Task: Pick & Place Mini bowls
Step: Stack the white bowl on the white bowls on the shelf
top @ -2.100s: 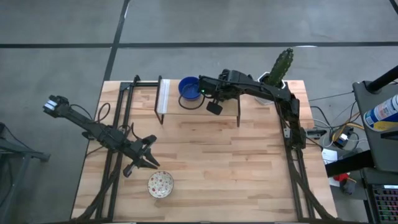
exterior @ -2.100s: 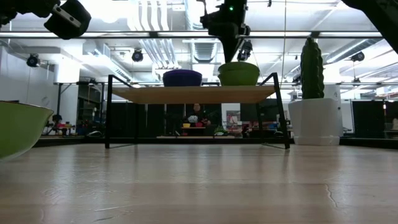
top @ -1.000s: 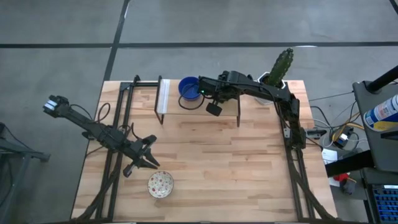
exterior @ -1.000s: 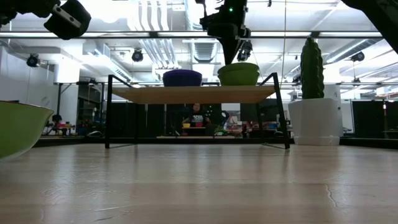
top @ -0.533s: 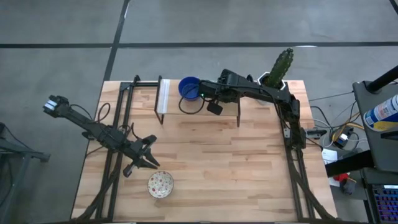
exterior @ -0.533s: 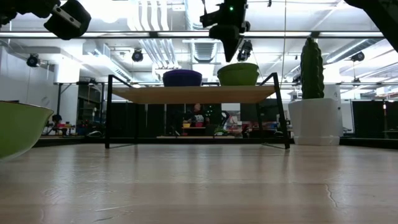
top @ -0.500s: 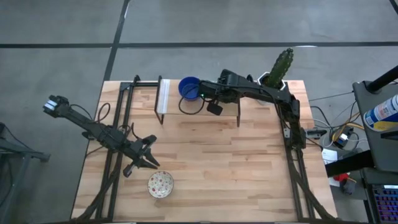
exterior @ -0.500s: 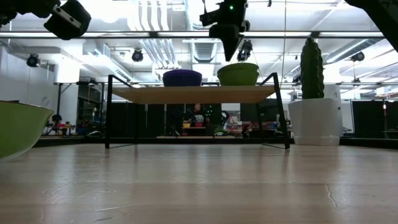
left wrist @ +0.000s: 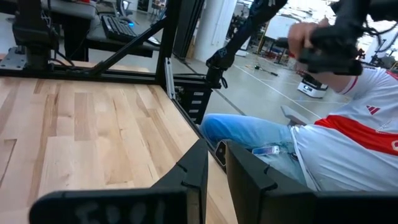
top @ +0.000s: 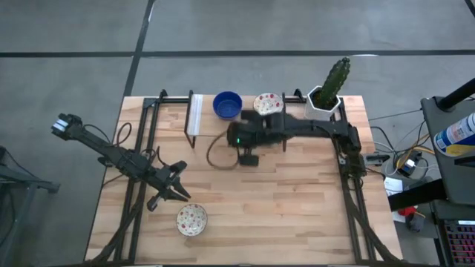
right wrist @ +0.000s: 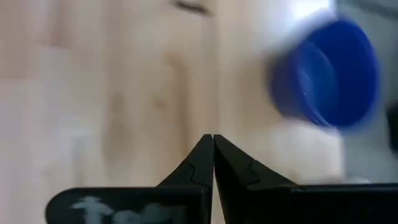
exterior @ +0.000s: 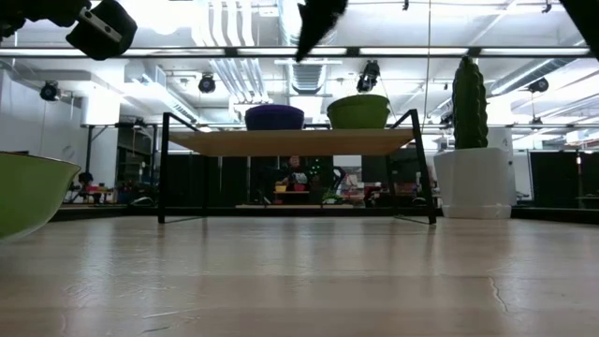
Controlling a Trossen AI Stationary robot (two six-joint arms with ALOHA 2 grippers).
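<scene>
Blurred in the right wrist view: blue bowl [right wrist: 328,73], rim smeared. Cut off by the low view's left edge: nearest bowl [exterior: 28,192]. Hidden by the high view's dark arm: right hand's fingertips.

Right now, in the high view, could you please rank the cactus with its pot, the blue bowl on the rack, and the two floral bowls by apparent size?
1. Cactus with its pot, largest.
2. Blue bowl, floral bowl on the rack and floral bowl on the table: they look alike in size, so I won't rank them.
</scene>
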